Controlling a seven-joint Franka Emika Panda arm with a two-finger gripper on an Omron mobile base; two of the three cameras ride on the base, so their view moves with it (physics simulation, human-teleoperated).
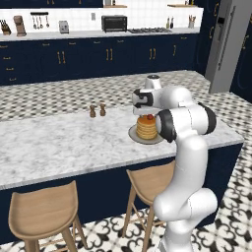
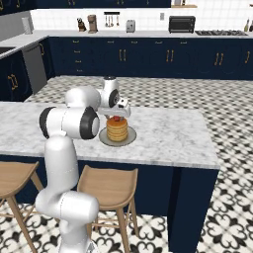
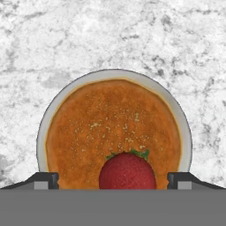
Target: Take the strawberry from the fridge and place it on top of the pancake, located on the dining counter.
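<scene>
On the dining counter (image 1: 59, 142) two small shakers (image 1: 97, 110) stand left of the pancake (image 1: 146, 129). The strawberry (image 3: 127, 171) sits on the pancake, between the fingertips (image 3: 44, 180) of the gripper (image 3: 114, 181), which stand wide apart without touching it.

Two small brown shakers (image 1: 97, 110) stand side by side on the marble. Wooden stools (image 1: 45, 210) sit along the near side. On the far wall counter stand a black toaster oven (image 1: 114, 22), a grey toaster (image 1: 64, 26), a knife block (image 2: 81, 24) and a brown coffee machine (image 1: 19, 25). A stovetop (image 2: 220, 33) lies beside the oven. The floor (image 2: 227, 118) is patterned black and white.
</scene>
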